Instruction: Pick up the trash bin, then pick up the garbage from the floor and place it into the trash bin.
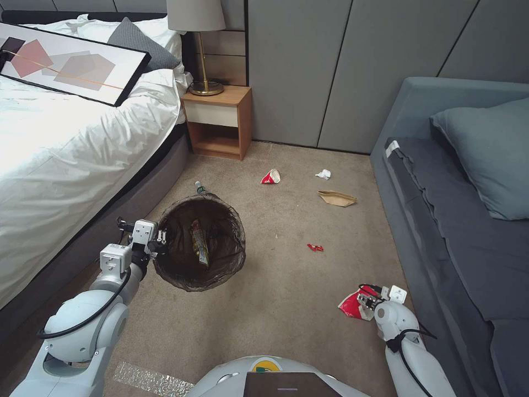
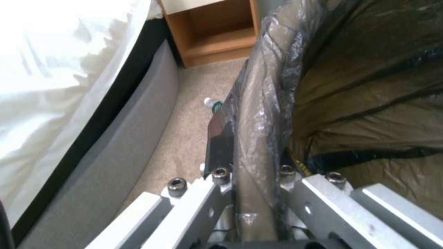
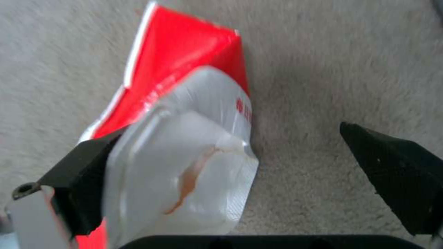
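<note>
Red-white wrapper point(image 3: 184, 138) between spread right hand point(image 3: 240, 166) (prob. touching one finger), left hand point(image 2: 249, 176) clamps trash bin point(image 1: 201, 242) rim.

I note the floor point(image 1: 286, 309) as matt short-pile carpet, fuzzy under my right wrist camera. Trash bin point(image 1: 199, 242) liner: thin, glossy, crinkled dark plastic film. Wrapper point(image 3: 184, 138): slick red-and-white sheet, creased. Left gripper point(image 2: 251, 173): bare brushed metal with dark screws. Nightstand point(image 1: 217, 118): smooth wood.
</note>
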Tool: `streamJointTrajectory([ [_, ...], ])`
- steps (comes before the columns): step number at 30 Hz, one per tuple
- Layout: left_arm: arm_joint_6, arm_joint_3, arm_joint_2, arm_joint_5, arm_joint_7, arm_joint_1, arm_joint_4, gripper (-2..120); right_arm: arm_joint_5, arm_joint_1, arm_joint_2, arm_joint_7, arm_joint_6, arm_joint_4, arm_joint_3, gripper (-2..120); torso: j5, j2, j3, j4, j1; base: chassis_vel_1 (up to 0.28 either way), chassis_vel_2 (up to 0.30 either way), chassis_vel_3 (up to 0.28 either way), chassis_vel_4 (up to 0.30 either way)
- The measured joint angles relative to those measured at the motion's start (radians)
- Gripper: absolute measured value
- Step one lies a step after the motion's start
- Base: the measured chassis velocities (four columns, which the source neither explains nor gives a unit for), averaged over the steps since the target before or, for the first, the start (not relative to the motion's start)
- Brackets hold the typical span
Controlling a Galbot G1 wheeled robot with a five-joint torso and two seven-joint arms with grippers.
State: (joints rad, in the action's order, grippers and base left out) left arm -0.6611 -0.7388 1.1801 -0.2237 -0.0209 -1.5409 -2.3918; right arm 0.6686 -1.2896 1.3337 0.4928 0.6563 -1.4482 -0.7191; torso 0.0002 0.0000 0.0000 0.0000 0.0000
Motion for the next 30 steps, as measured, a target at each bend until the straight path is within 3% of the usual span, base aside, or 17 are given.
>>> streamJointTrajectory([
  [6, -0.001, -0.003, -0.004, -0.001, 0.0, -0.002, -0.005, 0, -0.032, 0.016, 0.009, -0.026, -0.029, 0.068, 0.005, 100, -0.0007, 0.0, 0.0, 0.0002, 0.0, 0.0, 0.0, 0.0, 0.0],
  [17, -0.001, -0.001, -0.006, -0.001, -0.005, -0.003, -0.008, 0, -0.071, 0.013, 0.032, -0.07, -0.045, 0.057, 0.037, 100, 0.0001, 0.0, 0.0, 0.0, 0.0, 0.0, 0.0, 0.0, 0.0],
  [28, 0.002, -0.006, -0.007, -0.001, -0.007, -0.001, -0.005, 0, -0.11, -0.013, 0.046, -0.072, -0.049, 0.016, 0.039, 75, 0.0, 0.0, 0.0, 0.0001, 0.0, 0.0, 0.0, 0.0, 0.0],
  [30, 0.002, -0.003, -0.005, 0.0, -0.007, 0.004, 0.001, 0, -0.117, -0.03, 0.046, -0.071, -0.047, -0.009, 0.031, 62, 0.0001, 0.0, 0.0, 0.0, 0.0, 0.0, 0.0, 0.0, 0.0],
])
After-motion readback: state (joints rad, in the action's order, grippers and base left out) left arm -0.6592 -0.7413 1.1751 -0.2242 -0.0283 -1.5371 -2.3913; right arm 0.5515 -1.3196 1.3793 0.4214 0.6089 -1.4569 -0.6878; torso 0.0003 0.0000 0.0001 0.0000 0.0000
